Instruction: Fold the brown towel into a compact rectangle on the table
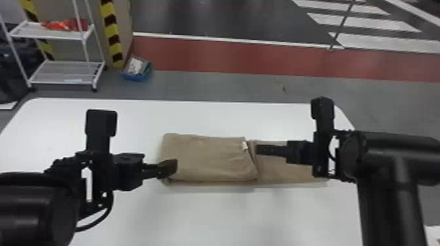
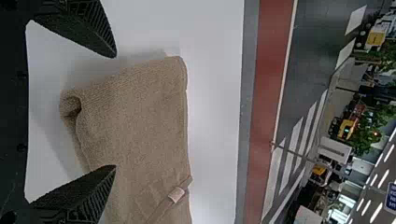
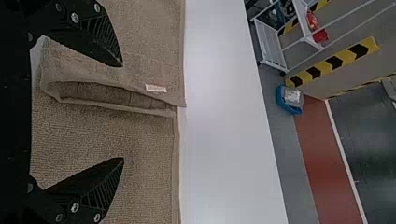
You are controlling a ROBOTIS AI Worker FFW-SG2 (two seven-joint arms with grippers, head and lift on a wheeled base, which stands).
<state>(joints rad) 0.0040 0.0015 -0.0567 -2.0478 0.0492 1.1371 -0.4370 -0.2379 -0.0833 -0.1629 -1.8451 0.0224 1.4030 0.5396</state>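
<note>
The brown towel (image 1: 209, 158) lies as a long flat strip, its left part folded over in a thicker layer that ends at a slanted edge with a small white tag (image 1: 245, 146). At the towel's left end is my left gripper (image 1: 168, 168); in the left wrist view the left gripper (image 2: 116, 112) stands open above the towel (image 2: 135, 116), near its folded end. My right gripper (image 1: 258, 150) is over the towel just right of the tag. Seen in the right wrist view, the right gripper (image 3: 123, 112) is open, with the layer's loose edge between its fingers' spread on the towel (image 3: 102, 140).
The white table (image 1: 229, 216) extends around the towel. Beyond its far edge stand a white wire shelf (image 1: 62, 72) with red items on top and a blue bin (image 1: 137, 69) on the floor.
</note>
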